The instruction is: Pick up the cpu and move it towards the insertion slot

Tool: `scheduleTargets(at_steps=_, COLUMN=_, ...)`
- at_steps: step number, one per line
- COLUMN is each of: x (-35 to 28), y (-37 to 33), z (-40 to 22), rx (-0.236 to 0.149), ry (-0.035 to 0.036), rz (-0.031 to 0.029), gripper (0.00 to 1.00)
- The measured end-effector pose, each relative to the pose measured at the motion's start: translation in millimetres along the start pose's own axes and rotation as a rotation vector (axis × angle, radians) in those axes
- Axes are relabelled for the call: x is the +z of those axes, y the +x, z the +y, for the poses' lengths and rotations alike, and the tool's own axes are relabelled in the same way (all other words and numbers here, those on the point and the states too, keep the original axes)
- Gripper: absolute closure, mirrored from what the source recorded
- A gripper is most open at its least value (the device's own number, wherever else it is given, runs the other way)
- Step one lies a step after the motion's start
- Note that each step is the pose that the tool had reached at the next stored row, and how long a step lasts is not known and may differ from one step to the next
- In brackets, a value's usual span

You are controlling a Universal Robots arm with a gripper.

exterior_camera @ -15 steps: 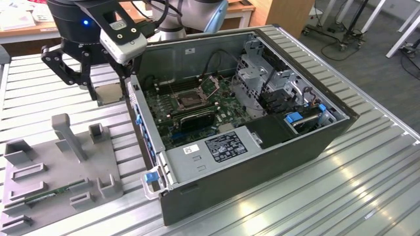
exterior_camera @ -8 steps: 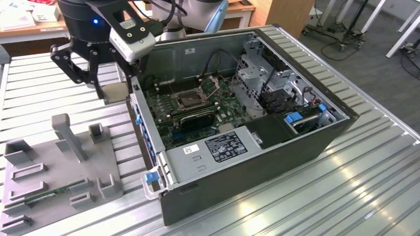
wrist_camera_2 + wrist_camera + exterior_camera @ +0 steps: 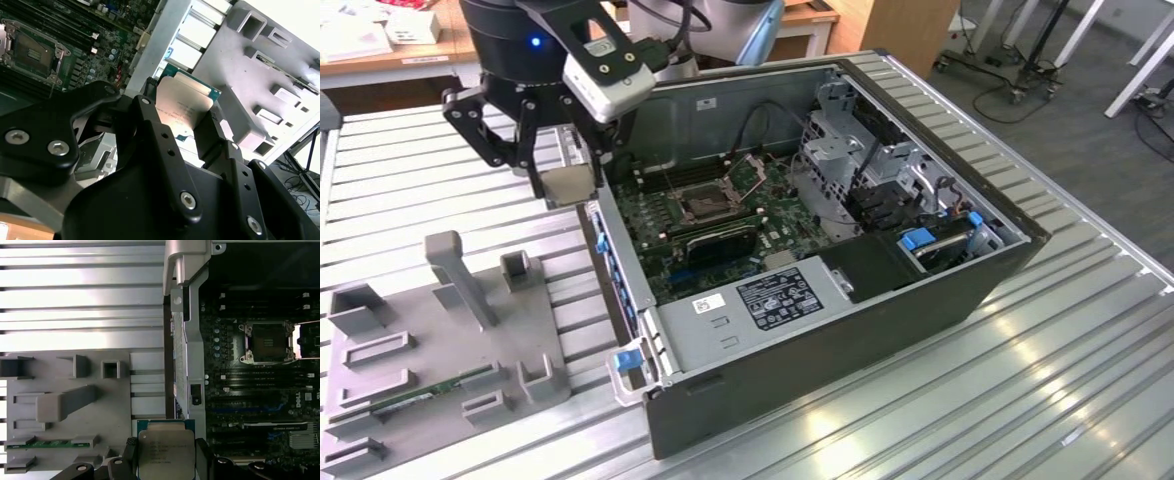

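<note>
Silvery cpu [image 3: 165, 452] clamped flat between closed jaws, held above case edge; insertion slot [image 3: 267, 342] lying well apart, deeper inside the case.

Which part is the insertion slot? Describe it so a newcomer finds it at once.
Start at the open black computer case lying on the ribbed metal table and look at its green motherboard. Near the board's middle sits the insertion slot, a square dark socket in a silver metal bracket. Unlike the long narrow black memory slots beside it, it is square.
</note>
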State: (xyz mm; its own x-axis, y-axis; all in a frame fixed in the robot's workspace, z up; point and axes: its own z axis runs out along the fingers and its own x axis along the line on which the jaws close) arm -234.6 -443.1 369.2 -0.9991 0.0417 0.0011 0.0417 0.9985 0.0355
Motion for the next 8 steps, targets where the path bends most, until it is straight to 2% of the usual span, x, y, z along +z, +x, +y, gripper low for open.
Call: scheduleTargets(at_steps=8, x=0.0, y=-12.2, z=0.5, rx=0.0, ry=0.0001, rz=0.0, gripper=0.45)
